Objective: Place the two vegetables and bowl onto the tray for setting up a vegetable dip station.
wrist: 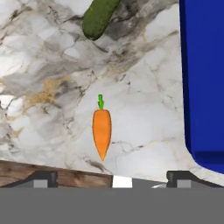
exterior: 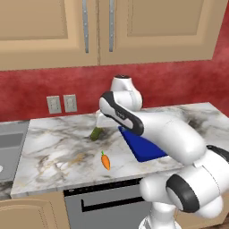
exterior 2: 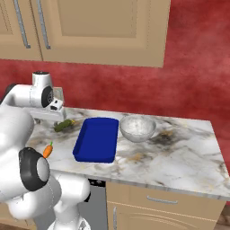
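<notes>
The orange carrot (wrist: 102, 131) with its green tip lies on the marble counter, just ahead of my open gripper (wrist: 113, 178), which has nothing between its fingertips. The carrot (exterior: 105, 161) (exterior 2: 47, 150) is near the counter's front edge. The dark-green cucumber piece (wrist: 99, 17) (exterior: 96, 133) (exterior 2: 64, 125) lies farther back, below my hand. To the right of both vegetables sits the dark blue tray (exterior 2: 96, 139) (exterior: 143, 150) (wrist: 203, 78), with nothing in it. A pale bowl (exterior 2: 137, 127) stands on the counter beside the tray's far right corner.
A sink (exterior: 9, 147) is set into the counter at the left. Two wall outlets (exterior: 62, 103) sit on the red backsplash, with wooden cabinets (exterior: 98, 27) above. The counter's front edge (wrist: 65, 175) runs close under the gripper. Bare marble (exterior 2: 179, 152) stretches right of the bowl.
</notes>
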Available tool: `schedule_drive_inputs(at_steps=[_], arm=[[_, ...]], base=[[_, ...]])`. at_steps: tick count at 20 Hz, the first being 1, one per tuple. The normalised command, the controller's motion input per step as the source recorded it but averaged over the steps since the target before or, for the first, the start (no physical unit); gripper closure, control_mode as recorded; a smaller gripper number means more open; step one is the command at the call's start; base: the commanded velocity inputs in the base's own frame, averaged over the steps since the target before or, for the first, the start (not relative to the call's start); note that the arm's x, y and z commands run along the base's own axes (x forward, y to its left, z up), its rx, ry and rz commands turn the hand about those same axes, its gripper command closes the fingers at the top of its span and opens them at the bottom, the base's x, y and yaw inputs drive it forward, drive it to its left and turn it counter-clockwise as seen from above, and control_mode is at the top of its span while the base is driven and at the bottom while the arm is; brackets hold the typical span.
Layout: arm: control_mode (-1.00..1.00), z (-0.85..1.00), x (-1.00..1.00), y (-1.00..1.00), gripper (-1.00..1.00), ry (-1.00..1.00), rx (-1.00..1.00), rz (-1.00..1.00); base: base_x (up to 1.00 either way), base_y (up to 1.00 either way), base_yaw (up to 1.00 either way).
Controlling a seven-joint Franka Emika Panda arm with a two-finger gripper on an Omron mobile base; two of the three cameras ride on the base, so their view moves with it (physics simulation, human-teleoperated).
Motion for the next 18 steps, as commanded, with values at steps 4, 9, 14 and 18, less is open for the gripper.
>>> schedule_drive_inputs(at_steps=[4, 9, 14, 18], arm=[[-1.00, -0.29, 0.40, 0.24, -1.00, 0.01, 0.00, -0.03], [-1.00, -0.09, 0.53, 0.21, -1.00, 0.00, -0.02, -0.11], [-1.00, -0.01, 0.62, 0.10, -1.00, 0.00, 0.00, -0.14], [-1.00, -0.13, 0.58, 0.09, -1.00, 0.00, 0.00, -0.13]], base=[[0.00, 0.00, 0.00], [0.00, 0.00, 0.00], [0.00, 0.00, 0.00], [0.00, 0.00, 0.00]])
